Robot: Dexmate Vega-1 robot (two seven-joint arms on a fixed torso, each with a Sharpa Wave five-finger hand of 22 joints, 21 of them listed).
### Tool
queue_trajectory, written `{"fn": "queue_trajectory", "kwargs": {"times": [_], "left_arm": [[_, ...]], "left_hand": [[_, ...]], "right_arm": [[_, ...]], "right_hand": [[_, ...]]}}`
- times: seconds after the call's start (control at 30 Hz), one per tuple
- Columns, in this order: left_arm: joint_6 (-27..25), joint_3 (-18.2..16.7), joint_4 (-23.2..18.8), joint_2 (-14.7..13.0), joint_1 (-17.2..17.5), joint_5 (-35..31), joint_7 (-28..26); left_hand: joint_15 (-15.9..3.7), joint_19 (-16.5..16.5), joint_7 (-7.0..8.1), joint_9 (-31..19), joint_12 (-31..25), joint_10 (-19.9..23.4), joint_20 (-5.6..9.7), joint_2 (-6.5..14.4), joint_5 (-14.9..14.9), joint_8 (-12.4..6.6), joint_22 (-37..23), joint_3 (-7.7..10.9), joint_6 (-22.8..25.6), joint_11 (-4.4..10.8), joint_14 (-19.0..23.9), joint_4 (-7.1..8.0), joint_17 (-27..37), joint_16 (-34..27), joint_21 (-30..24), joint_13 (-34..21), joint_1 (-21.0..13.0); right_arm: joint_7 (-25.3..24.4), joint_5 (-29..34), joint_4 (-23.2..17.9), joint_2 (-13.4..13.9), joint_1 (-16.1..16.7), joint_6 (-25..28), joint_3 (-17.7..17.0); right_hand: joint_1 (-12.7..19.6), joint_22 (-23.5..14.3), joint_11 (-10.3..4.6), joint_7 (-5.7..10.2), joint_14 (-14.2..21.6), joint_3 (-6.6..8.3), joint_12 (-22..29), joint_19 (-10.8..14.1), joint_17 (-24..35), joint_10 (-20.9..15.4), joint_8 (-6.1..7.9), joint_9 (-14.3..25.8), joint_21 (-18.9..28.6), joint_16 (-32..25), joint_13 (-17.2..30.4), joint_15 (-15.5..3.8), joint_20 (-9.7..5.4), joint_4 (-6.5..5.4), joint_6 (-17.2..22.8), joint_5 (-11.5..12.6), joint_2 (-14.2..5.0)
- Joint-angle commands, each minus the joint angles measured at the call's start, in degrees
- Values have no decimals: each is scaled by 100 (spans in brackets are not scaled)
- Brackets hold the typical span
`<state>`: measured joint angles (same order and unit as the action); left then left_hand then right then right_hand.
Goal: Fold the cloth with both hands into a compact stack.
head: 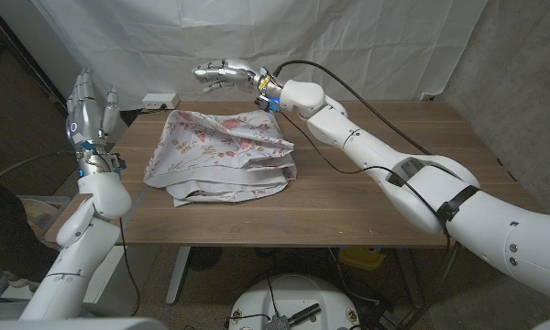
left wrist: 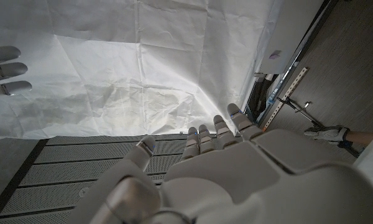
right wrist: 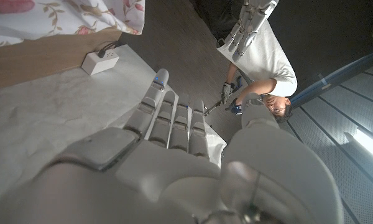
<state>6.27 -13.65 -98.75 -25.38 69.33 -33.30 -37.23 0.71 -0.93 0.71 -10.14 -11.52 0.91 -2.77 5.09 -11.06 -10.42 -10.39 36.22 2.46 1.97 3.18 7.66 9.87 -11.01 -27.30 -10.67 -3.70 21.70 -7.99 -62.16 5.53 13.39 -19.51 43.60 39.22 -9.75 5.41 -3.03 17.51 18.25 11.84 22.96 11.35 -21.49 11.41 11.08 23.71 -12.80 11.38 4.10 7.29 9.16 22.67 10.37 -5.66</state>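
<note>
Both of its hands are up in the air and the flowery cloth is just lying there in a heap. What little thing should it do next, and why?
Probably lower the right hand to the cloth's far edge. The cloth lies loosely bunched on the table, not yet a neat stack, and neither hand touches it: the right one hovers open just beyond that edge, while the left hand is raised off to the side, farther away.

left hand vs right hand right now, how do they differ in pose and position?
The left hand is raised at the table's left edge with fingers pointing up; the right hand hangs over the far edge behind the cloth, fingers pointing sideways to the left. The left hand stands beside the cloth, the right beyond it. Both hold nothing and are off the cloth.
</note>
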Motion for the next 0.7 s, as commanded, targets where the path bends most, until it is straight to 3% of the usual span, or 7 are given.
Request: {"fn": "queue_trajectory", "kwargs": {"times": [0.03, 0.33, 0.7], "left_arm": [[42, 91, 30, -68, -68, -24, 87], [12, 88, -45, -87, -40, -42, 125], [33, 126, -40, -123, -84, -53, 182]], "left_hand": [[-7, 42, -8, 1, -39, 31, -19, 337, -24, -26, -20, 44, 55, 17, 44, 17, 13, 8, 23, -3, 30], [-9, 44, -2, 0, -39, 43, -19, 334, -22, -25, -20, 47, 60, 22, 48, 25, 15, 12, 32, -2, 33], [-11, 47, -4, 0, -36, 46, -21, 334, -21, -25, -21, 53, 65, 20, 56, 32, 15, 14, 41, -2, 35]], "right_arm": [[-1498, 1516, -1490, 994, 467, 234, 392], [-2458, 2732, -2317, 1547, 791, 886, 535], [-2648, 3553, -3667, 2315, 1409, 1878, 480]], "right_hand": [[-19, -19, -52, 35, -32, -26, -33, -39, 19, 87, -22, 20, -35, 24, 32, -1, 15, -25, -101, -20, 80], [-27, -20, -69, 65, -18, -50, -35, -32, 25, 102, -36, 24, -57, 15, 38, -55, 14, -28, -161, -16, 114], [-274, -23, -70, 81, -68, -213, -35, -49, 50, 132, -24, 35, -122, 25, 49, -68, 22, -138, -197, -14, 267]]}}
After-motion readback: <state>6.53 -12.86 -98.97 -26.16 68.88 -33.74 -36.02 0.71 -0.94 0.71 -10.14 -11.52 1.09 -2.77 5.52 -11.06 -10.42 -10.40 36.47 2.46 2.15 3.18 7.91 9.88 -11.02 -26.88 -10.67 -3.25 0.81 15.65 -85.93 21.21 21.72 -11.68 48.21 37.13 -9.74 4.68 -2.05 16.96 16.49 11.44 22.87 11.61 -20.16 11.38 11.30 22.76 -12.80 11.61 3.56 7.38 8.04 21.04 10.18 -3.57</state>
